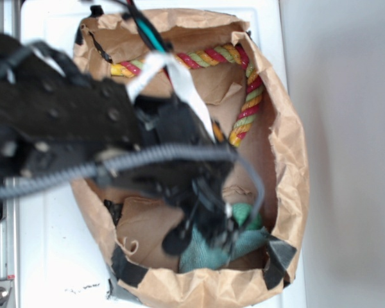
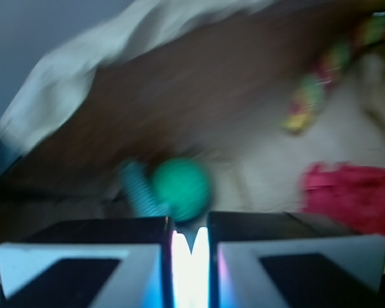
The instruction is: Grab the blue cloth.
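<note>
The hand (image 1: 208, 234) sits low in the bag (image 1: 289, 160), fingers nearly together over the cloth (image 1: 244, 247); whether fabric is pinched is unclear. Lifting would confirm the grasp.

Blue cloth (image 1: 205, 251) partly hidden under gripper (image 1: 212, 234) — wrist view blurred.

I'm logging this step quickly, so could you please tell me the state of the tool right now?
Tool: fingers nearly together over a narrow bright gap; whether it grips the blue cloth cannot be told.
</note>
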### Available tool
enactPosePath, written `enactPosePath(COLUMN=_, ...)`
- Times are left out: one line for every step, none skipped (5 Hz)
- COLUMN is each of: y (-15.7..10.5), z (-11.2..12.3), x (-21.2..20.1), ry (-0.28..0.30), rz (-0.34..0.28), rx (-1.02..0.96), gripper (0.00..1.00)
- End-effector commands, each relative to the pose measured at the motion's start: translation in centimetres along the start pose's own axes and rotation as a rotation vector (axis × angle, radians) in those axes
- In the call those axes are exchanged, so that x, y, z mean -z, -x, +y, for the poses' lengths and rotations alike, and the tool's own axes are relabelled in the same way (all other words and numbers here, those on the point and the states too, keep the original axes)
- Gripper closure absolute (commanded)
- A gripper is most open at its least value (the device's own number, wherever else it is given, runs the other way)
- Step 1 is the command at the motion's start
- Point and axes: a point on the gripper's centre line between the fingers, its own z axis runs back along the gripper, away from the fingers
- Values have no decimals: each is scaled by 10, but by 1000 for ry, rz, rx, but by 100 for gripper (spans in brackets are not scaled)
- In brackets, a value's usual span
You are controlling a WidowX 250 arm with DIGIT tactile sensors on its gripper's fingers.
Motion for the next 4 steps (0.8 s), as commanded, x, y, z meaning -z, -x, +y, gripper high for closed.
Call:
enactPosePath(y=-18, z=-4, x=-10, ry=3, rz=-54, rx=-31, gripper=100)
enactPosePath(y=-7, z=-7, x=-4, ry=16, rz=-10, rx=20, gripper=0)
enactPosePath(y=7, z=-6, x=3, ry=50, rz=45, rx=67, gripper=0)
enactPosePath(y=26, z=-5, x=11, ry=63, rz=109, rx=133, gripper=0)
